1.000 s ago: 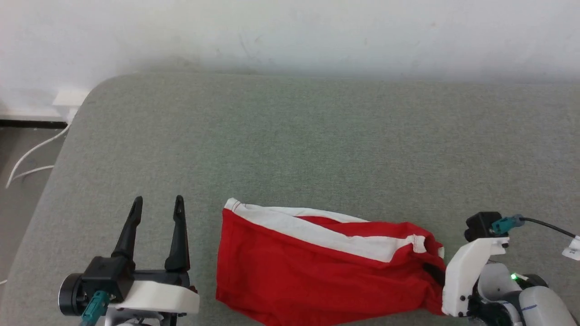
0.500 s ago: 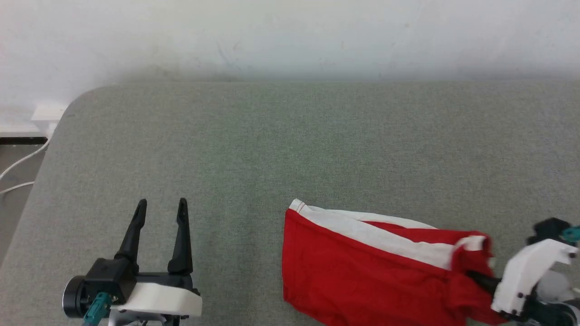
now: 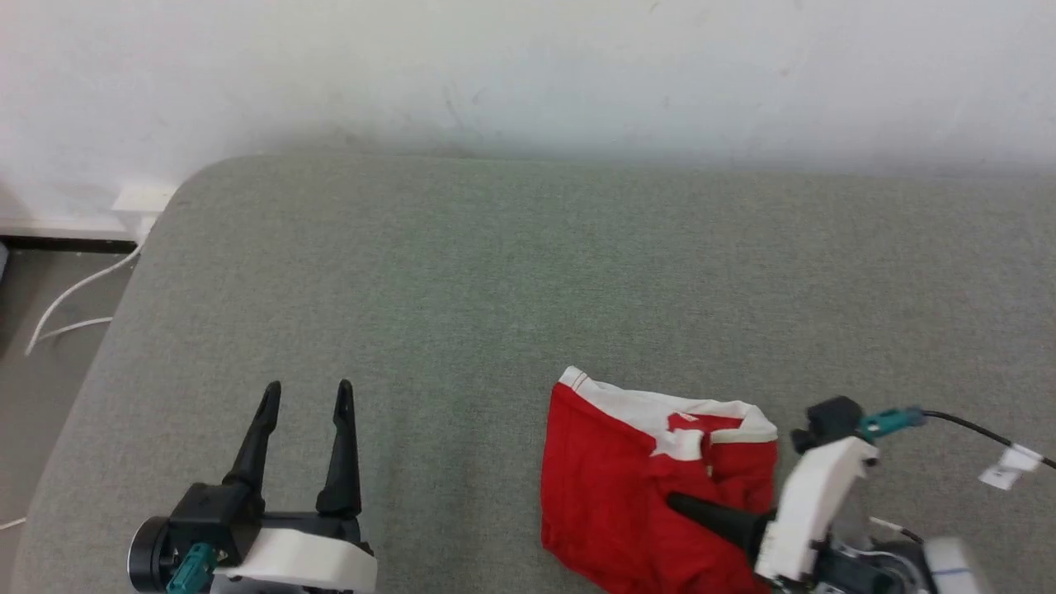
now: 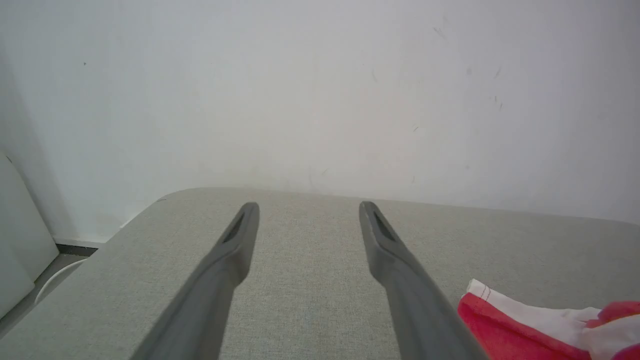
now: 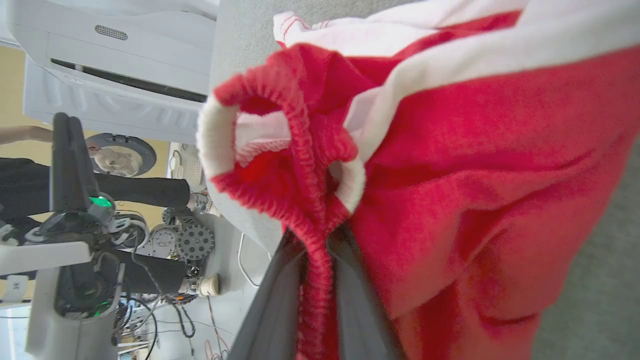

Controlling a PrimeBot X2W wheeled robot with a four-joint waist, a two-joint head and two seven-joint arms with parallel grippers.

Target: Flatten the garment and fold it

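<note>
The garment (image 3: 619, 495), red shorts with white stripes, lies bunched on the grey padded table (image 3: 495, 272) at the lower right of the head view. My right gripper (image 3: 672, 501) points left over it, shut on a raised fold of the red elastic edge. In the right wrist view that ribbed edge (image 5: 312, 240) runs between my two fingers, and the garment (image 5: 475, 175) hangs over them. My left gripper (image 3: 305, 396) rests open above bare table, well left of the garment. In the left wrist view the left gripper (image 4: 307, 210) has nothing in it, and the garment's corner (image 4: 500, 330) shows at the lower right.
A white wall stands behind the table. The table's rounded far-left corner (image 3: 190, 177) drops to a floor with white cables (image 3: 74, 297). The right wrist view shows a white machine (image 5: 115, 50) and robot gear beyond the table's edge.
My right gripper has carried the garment's right end leftward over the rest, so the garment now lies shorter and doubled up. The head camera shifted. The left gripper stayed open and still.
</note>
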